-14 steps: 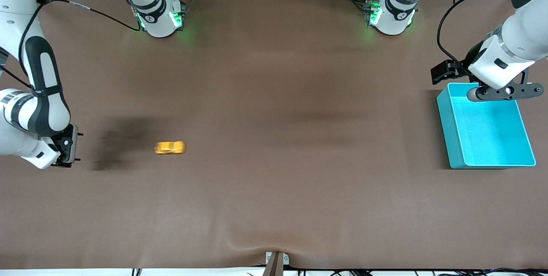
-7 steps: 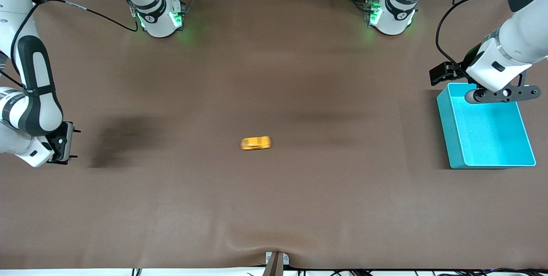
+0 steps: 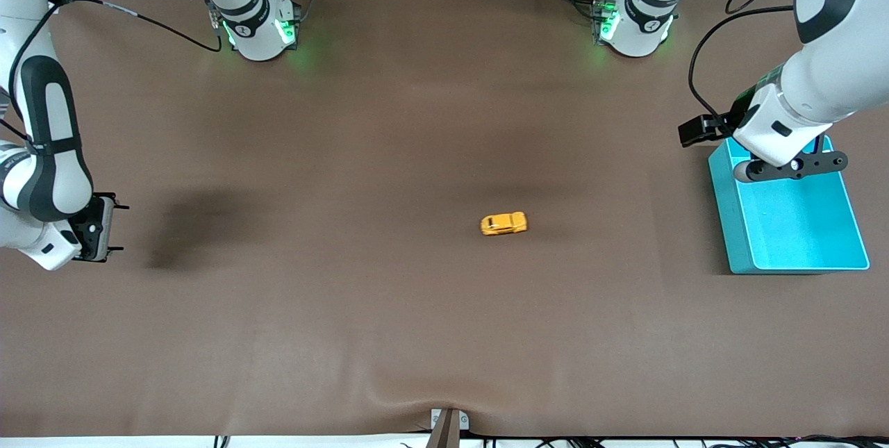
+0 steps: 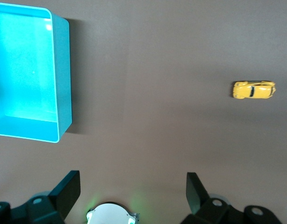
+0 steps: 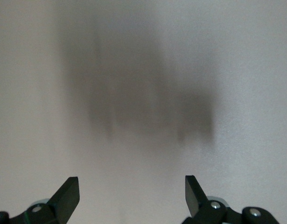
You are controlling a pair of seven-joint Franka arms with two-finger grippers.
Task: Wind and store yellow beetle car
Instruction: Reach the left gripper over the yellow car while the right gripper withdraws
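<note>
The yellow beetle car [image 3: 503, 224] stands on its wheels on the brown table near the middle, apart from both grippers. It also shows in the left wrist view [image 4: 254, 89]. My left gripper [image 3: 789, 166] is open and empty, up over the turquoise bin's [image 3: 730, 215] rim at the corner farthest from the front camera. In the left wrist view my left gripper [image 4: 133, 187] has its jaws wide apart, with the bin [image 4: 62, 79] off to one side. My right gripper [image 3: 103, 228] is open and empty, low over bare table at the right arm's end; its own view [image 5: 132, 190] shows only table.
The turquoise bin holds nothing and sits at the left arm's end of the table. The two arm bases [image 3: 258, 24] [image 3: 633, 21] stand along the table's farthest edge. A dark shadow [image 3: 198, 222] lies on the table beside my right gripper.
The car has rolled across the table from the right arm's end toward the bin. My left gripper has shifted toward the table's middle. My right gripper has drawn slightly outward.
</note>
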